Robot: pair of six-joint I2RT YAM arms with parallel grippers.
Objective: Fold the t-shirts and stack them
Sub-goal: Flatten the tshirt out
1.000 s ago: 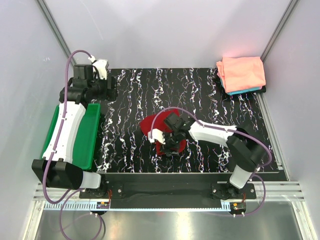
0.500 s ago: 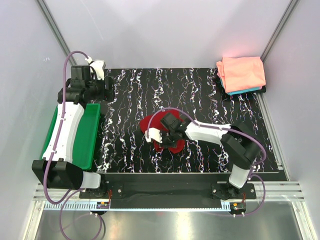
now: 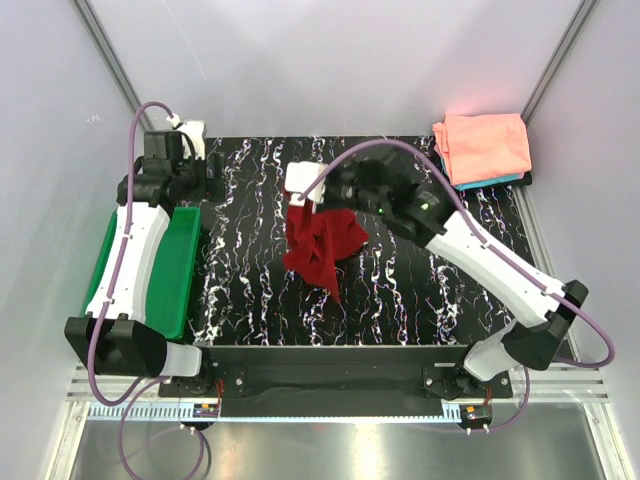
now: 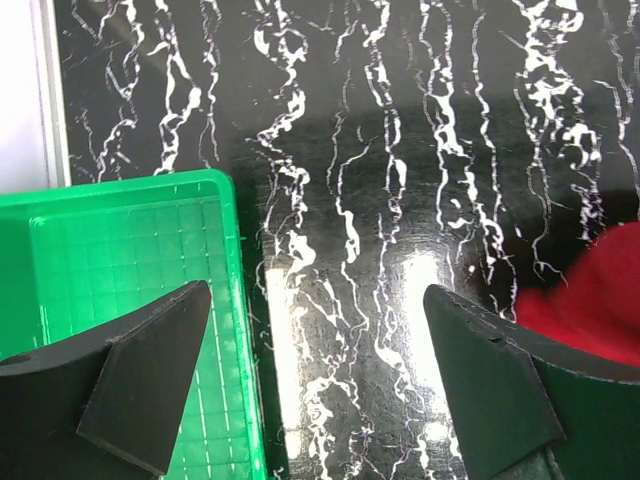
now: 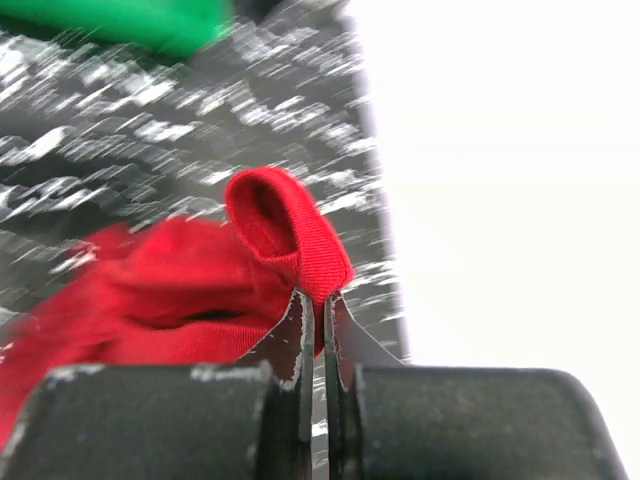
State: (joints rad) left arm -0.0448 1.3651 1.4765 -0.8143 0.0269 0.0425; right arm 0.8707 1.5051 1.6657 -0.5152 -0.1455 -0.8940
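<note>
**Right jaws.** The right jaws are closed to a narrow slit and clamp a doubled edge of the dark red t-shirt (image 5: 287, 235). The clamped edge stands up as a small loop just beyond the tips. The rest of the garment is bunched below the jaws and to their left, unfolded and creased. In the top view the cloth hangs from the jaws and trails toward the near edge of the bench (image 3: 400, 300). Whether its lowest end touches the bench cannot be determined.

**Left jaws.** The left jaws are spread wide and hold nothing. One finger (image 4: 150, 370) sits over the corner of the green tray (image 4: 120, 270). The other finger (image 4: 490, 385) sits over bare bench. Only the tray's edge and bare bench surface lie between the two fingers. A red patch of the dark red t-shirt shows just beyond the second finger, at the margin of the left wrist view and apart from both fingers.

**Far side.** The salmon-pink t-shirt (image 3: 483, 145) lies folded at the far right corner of the bench, beyond the right jaws and to their right, well apart from them. The teal t-shirt (image 3: 505, 181) lies under it, with only a thin edge visible.
</note>
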